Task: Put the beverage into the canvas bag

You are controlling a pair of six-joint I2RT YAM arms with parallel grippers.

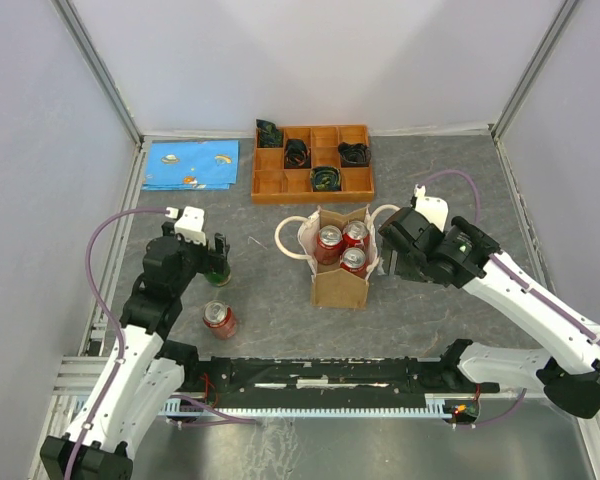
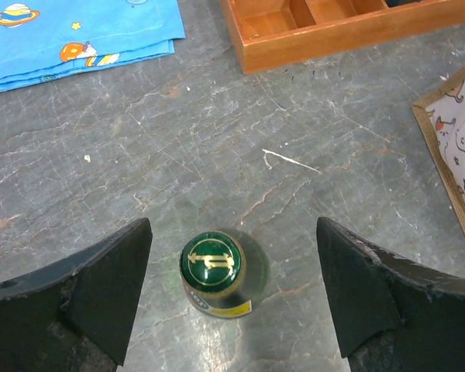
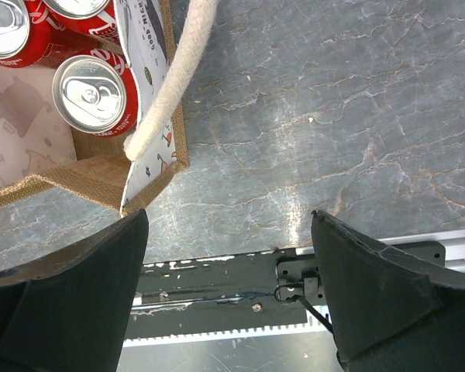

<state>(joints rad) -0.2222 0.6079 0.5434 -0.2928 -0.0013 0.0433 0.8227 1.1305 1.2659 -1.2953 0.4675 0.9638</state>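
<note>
Far left at the back lies a folded blue cloth (image 1: 190, 165) printed with planets, flat and soft on the grey, marble-veined table (image 1: 280, 335). In front of it the left gripper (image 2: 232, 232) hangs over the green bottle (image 2: 213, 267), its black wedge-shaped fingers spread wide on either side of the bottle and touching nothing, so the tool is released and the bottle is not yet held. The bottle stands upright on the table, its long axis pointing straight up at the wrist camera. It shows a round green cap with a gold emblem and a yellow label edge below. The coming squeeze turns on this: the bottle sits between the fingers, a little nearer the left one, and low in the wrist view. A loose red can (image 1: 220, 320) stands nearer the arm bases, apart from the bottle.

The canvas bag (image 1: 340, 288) lies to the right of the bottle, near the middle of the table. It is boxy, of coarse tan weave with a printed lining, has cream rope handles (image 1: 285, 238), and already holds three red cans (image 1: 342, 247). Behind it sits a wooden tray (image 1: 270, 183) with compartments. The right gripper (image 3: 229, 221) hovers just beside the bag's right corner, spread wide and empty
</note>
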